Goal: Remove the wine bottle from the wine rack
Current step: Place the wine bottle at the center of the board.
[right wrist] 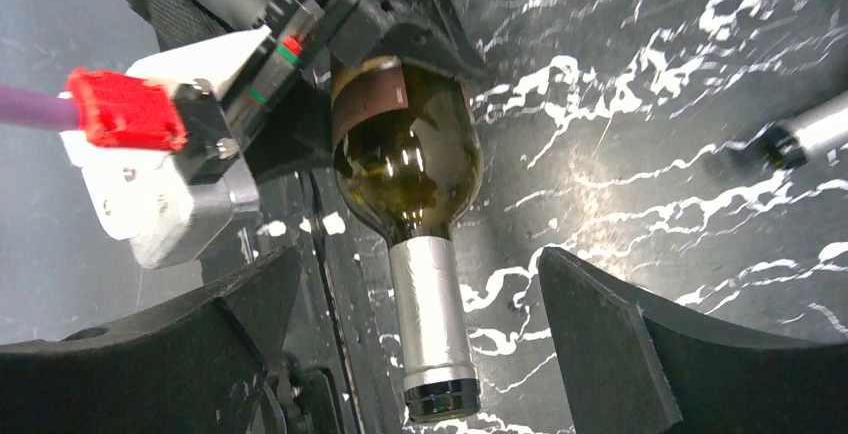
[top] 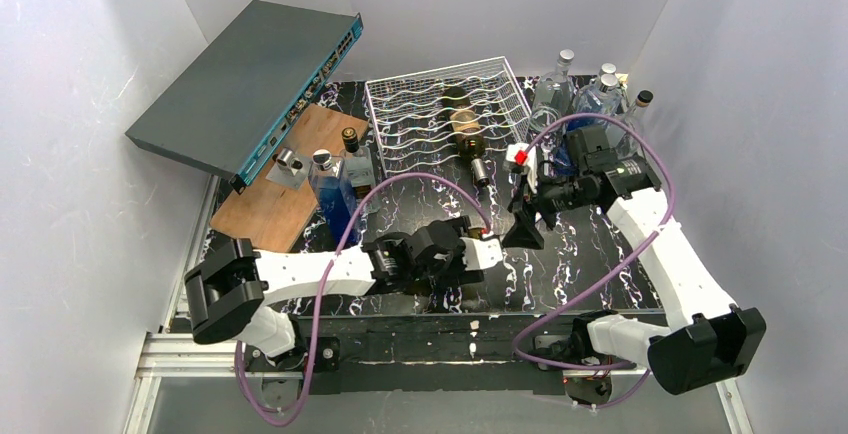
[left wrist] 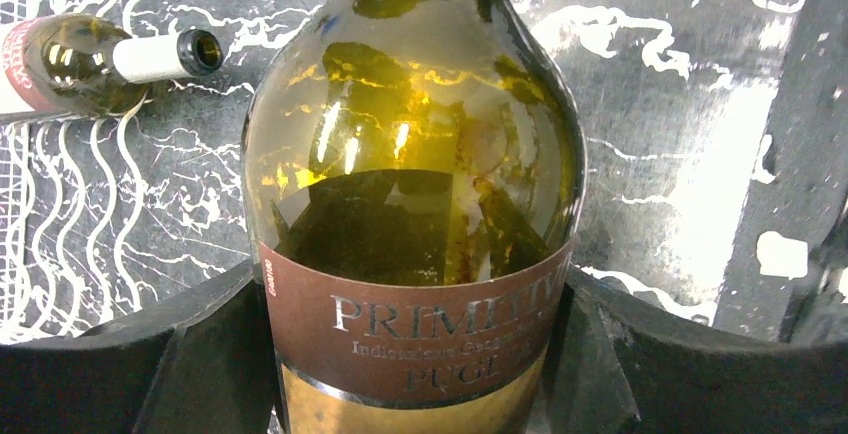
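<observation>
A dark green wine bottle [left wrist: 415, 154] with a brown label sits between my left gripper's [left wrist: 410, 304] black fingers [left wrist: 215, 354], which are shut on its body. In the top view, my left gripper [top: 490, 251] holds it over the marble tabletop, in front of the white wire wine rack [top: 420, 119]. The bottle's silver-foiled neck [right wrist: 430, 304] points between the fingers of my right gripper [right wrist: 420, 264]. That gripper is open, and both fingers stand clear of the neck. The right gripper [top: 522, 229] faces the left one.
A second bottle [top: 465, 126] lies on the rack, its neck toward the front [left wrist: 150, 54]. A grey network switch [top: 245, 84] leans at the back left above a wooden board [top: 285, 194] with small bottles [top: 335, 184]. Clear glass bottles [top: 590, 94] stand back right.
</observation>
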Robot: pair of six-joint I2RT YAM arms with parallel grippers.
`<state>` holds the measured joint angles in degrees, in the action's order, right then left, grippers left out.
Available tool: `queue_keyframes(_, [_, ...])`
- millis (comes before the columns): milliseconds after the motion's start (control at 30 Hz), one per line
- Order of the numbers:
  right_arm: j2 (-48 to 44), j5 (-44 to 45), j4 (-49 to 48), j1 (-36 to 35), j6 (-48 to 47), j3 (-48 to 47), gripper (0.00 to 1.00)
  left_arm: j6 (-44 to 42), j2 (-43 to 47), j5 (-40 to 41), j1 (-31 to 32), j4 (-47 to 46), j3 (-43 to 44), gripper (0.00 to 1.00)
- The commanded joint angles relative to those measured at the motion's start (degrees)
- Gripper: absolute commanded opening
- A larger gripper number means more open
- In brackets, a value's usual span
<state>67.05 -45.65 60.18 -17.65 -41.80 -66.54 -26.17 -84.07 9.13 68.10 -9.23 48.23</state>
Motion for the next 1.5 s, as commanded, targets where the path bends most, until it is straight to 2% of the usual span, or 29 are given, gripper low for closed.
queue_keyframes(0, [-1.84,-6.59,-0.11,0.68,3.76,-7.02,0.98,7.09,6.76,2.29,-0.31,-6.79,-0.50,0.00])
queue_keyframes(233, [0.61,-11.90,4.04,3.15,2.46,-15.74,0.99,15.80,12.23,3.96,-0.51,-10.66,-3.43,0.00])
queue_keyframes(433, [0.17,-16.51,4.40,3.17,-1.96,-17.39,0.98,22.83,16.66,2.91,-0.50,-14.14,-6.09,0.00])
queue_keyframes(700, [-0.59,-24.03,-7.19,3.06,10.01,-13.44,0.98,27.87,20.12,1.60,-0.51,-17.97,-7.80,0.00])
queue_keyframes(867, [0.12,-25.36,-9.91,2.43,12.81,-11.64,0.98,29.83,19.41,-0.07,-0.46,-19.84,-7.22,0.00])
queue_keyframes(1000, [0.53,-28.40,-11.33,1.95,15.01,-11.03,0.93,30.87,18.17,-0.76,-0.51,-21.11,-6.60,0.00])
queue_keyframes(1233, [0.37,-28.56,-16.25,1.31,20.69,-9.13,0.74,32.52,17.02,-1.34,-0.51,-22.92,-5.88,0.00])
queue_keyframes(1333, [0.27,-29.09,-18.40,1.07,23.41,-8.47,0.59,32.77,16.84,-1.37,-0.51,-23.23,-5.87,0.00])
queue_keyframes(1467, [0.30,-28.64,-19.55,0.87,24.41,-8.35,0.31,32.97,16.79,-1.16,-0.51,-23.53,-5.99,0.00])
